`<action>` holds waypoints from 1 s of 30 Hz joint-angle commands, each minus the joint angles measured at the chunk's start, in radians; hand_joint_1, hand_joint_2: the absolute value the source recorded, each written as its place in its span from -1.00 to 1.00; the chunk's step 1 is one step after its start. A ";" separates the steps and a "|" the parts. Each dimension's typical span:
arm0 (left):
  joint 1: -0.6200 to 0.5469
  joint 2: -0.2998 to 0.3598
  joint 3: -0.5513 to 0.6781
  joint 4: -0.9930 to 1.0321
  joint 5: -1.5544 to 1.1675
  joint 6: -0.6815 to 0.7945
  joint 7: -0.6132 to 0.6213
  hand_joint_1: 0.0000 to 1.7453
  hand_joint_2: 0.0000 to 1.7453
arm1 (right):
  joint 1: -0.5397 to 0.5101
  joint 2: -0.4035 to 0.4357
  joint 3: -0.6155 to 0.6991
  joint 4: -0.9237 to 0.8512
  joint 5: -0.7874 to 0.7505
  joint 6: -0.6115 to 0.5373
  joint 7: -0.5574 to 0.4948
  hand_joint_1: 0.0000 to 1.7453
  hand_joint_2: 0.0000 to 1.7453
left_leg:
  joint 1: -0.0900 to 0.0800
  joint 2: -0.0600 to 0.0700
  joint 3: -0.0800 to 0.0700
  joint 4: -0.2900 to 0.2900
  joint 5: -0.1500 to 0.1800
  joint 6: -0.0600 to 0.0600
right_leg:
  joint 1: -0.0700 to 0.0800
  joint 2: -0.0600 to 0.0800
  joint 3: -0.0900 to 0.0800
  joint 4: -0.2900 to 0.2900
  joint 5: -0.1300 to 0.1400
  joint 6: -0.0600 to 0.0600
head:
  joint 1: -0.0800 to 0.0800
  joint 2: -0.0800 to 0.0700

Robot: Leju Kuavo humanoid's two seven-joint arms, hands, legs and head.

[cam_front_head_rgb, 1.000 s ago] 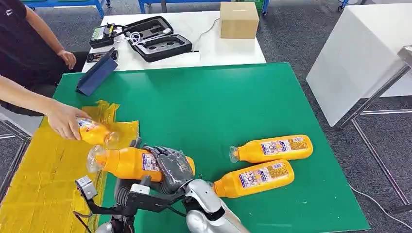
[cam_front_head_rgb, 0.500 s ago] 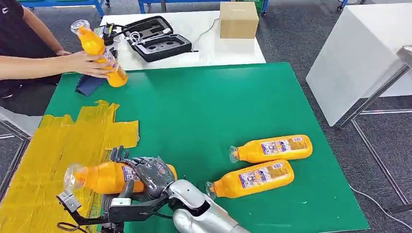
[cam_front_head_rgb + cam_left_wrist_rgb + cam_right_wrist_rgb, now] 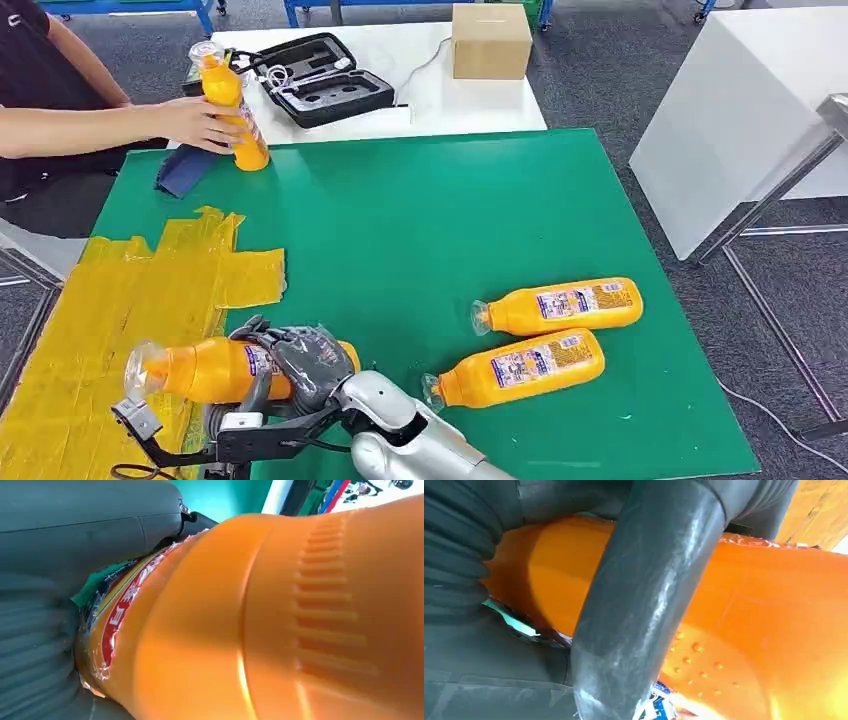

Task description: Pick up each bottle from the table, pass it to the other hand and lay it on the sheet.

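Both robot hands, right (image 3: pixel 305 362) and left (image 3: pixel 242 392), grip the held bottle (image 3: pixel 205 367) mid-handover; it has drifted left over the yellow sheet (image 3: pixel 110 300) edge. Person's bottle (image 3: pixel 232 112) now stands upright on the surface (image 3: pixel 420 210) (two bottles left).

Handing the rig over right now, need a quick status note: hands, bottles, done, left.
Right hand grips the held bottle around its label, bottle lying sideways above the yellow sheet's edge, cap end over the sheet.
Left hand is against the same bottle; hold unclear, so the pass is mid-way at best.
Two bottles lie on the green table, to the right.
A person holds a fourth bottle upright at the far left corner.
Left: finish this pass, lay it down, then the other two.
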 commanded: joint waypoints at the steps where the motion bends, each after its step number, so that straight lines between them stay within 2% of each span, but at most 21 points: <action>1: -0.067 -0.027 0.000 -0.011 -0.018 0.001 0.010 1.00 1.00 | 0.041 -0.012 0.015 0.057 0.053 -0.017 0.016 1.00 1.00 | 0.001 -0.003 0.000 -0.001 0.001 0.000 | 0.001 -0.005 0.002 -0.002 0.000 0.000 | 0.000 0.000; 5: -0.053 -0.040 0.013 -0.044 -0.030 0.004 0.003 1.00 1.00 | 0.065 -0.028 -0.036 0.002 0.086 -0.049 0.035 1.00 1.00 | 0.002 -0.003 0.000 0.000 0.001 0.000 | 0.002 -0.006 0.003 -0.002 0.000 0.000 | 0.000 0.000; 6: -0.048 -0.044 0.017 -0.056 -0.033 0.010 -0.001 1.00 1.00 | 0.071 -0.031 -0.046 -0.012 0.094 -0.061 0.038 -0.54 1.00 | 0.002 -0.003 0.000 0.000 0.001 0.000 | 0.002 -0.006 0.003 -0.003 0.000 0.000 | 0.000 0.000; 7: -0.030 -0.044 0.016 -0.091 -0.047 0.033 -0.013 1.00 1.00 | 0.113 -0.027 -0.088 -0.067 0.102 -0.095 0.049 -1.00 1.00 | 0.001 -0.003 0.000 0.000 0.001 0.000 | 0.001 -0.004 0.002 -0.002 0.000 0.000 | 0.000 0.000; 8: -0.016 -0.044 0.022 -0.115 -0.065 0.054 -0.022 1.00 1.00 | 0.156 -0.020 -0.096 -0.128 0.141 -0.109 0.074 -1.00 1.00 | 0.002 -0.003 0.000 0.000 0.000 0.000 | 0.002 -0.005 0.003 -0.003 0.000 0.000 | 0.000 0.000; 9: -0.006 -0.044 0.028 -0.140 -0.109 0.098 -0.037 1.00 1.00 | 0.190 -0.027 -0.106 -0.197 0.181 -0.108 0.101 -1.00 -1.00 | 0.002 -0.003 0.000 0.000 0.000 0.000 | 0.003 -0.005 0.003 -0.003 0.000 0.000 | 0.000 0.000; 11: 0.006 -0.044 0.042 -0.206 -0.226 0.206 -0.073 1.00 1.00 | 0.245 -0.067 -0.144 -0.336 0.208 -0.106 0.108 -1.00 -1.00 | 0.003 -0.002 0.001 0.000 -0.001 -0.001 | 0.003 -0.005 0.004 -0.003 -0.001 0.000 | 0.000 0.000; 15: 0.002 -0.044 0.051 -0.227 -0.267 0.240 -0.070 1.00 1.00 | 0.264 -0.084 -0.174 -0.382 0.216 -0.088 0.095 -1.00 -1.00 | 0.002 -0.003 0.000 0.000 -0.001 0.000 | 0.002 -0.005 0.003 -0.003 -0.001 0.000 | 0.000 0.000; 18: -0.002 -0.044 0.082 -0.326 -0.535 0.453 -0.164 1.00 1.00 | 0.317 -0.139 -0.235 -0.527 0.206 -0.103 0.047 -1.00 -1.00 | 0.002 -0.003 -0.002 0.000 0.000 0.000 | 0.002 -0.005 0.001 -0.002 -0.001 0.000 | 0.000 0.000; 19: 0.002 -0.043 0.094 -0.389 -0.637 0.550 -0.188 1.00 1.00 | 0.339 -0.185 -0.251 -0.620 0.228 -0.115 0.023 -1.00 -1.00 | 0.002 -0.004 -0.002 0.000 -0.001 -0.001 | 0.002 -0.006 0.002 -0.002 -0.001 0.000 | 0.000 0.000; 22: 0.066 -0.034 0.083 -0.534 -0.792 0.685 -0.229 1.00 1.00 | 0.384 -0.254 -0.323 -0.765 0.264 -0.098 0.041 -1.00 -1.00 | 0.002 -0.003 -0.005 0.002 -0.001 0.000 | 0.002 -0.004 -0.001 0.000 -0.001 0.000 | 0.000 0.000; 30: 0.073 -0.038 0.073 -0.521 -0.793 0.695 -0.231 1.00 1.00 | 0.383 -0.239 -0.327 -0.742 0.264 -0.094 0.033 -1.00 -1.00 | 0.001 0.000 -0.003 0.001 0.000 0.000 | 0.002 -0.002 0.000 -0.001 0.000 0.000 | 0.000 0.000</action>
